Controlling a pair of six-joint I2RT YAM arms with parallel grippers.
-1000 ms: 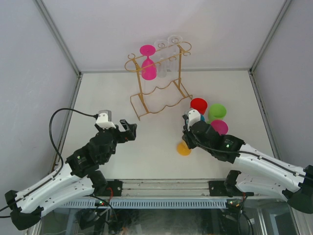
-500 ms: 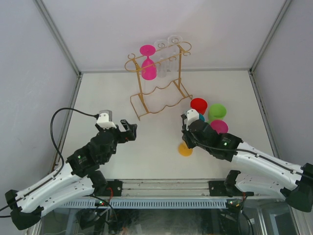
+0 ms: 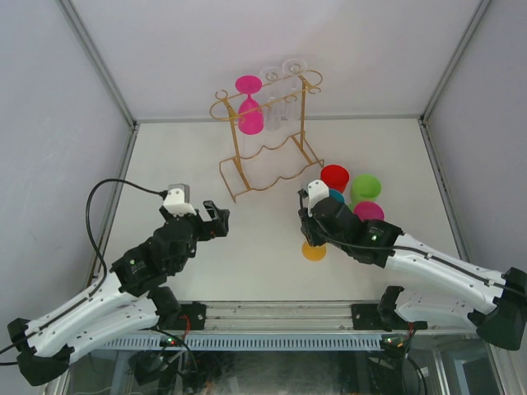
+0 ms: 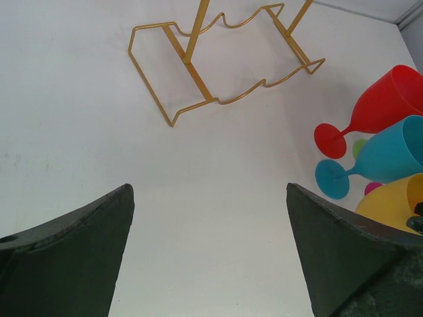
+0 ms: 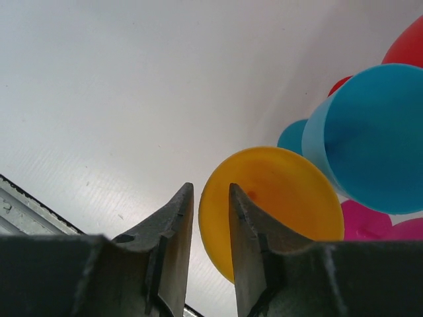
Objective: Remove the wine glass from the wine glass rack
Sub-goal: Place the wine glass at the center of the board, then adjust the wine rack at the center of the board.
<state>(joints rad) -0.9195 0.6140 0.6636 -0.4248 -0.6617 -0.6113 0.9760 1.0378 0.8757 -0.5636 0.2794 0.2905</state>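
The wine glass rack [image 3: 265,140] stands at the middle of the tabletop's [image 3: 185,169] far edge, and a pink wine glass [image 3: 250,116] hangs bowl-down from its top rails beside two clear glasses [image 3: 284,103]. Left of centre, the left gripper [image 3: 217,216] hovers with its fingers spread wide around nothing. Right of centre, the right gripper [image 5: 210,191] hangs at the rim of a yellow glass [image 5: 274,201], fingers a narrow slit apart and pinching nothing, with other coloured glasses [image 3: 366,186] nearer the right edge.
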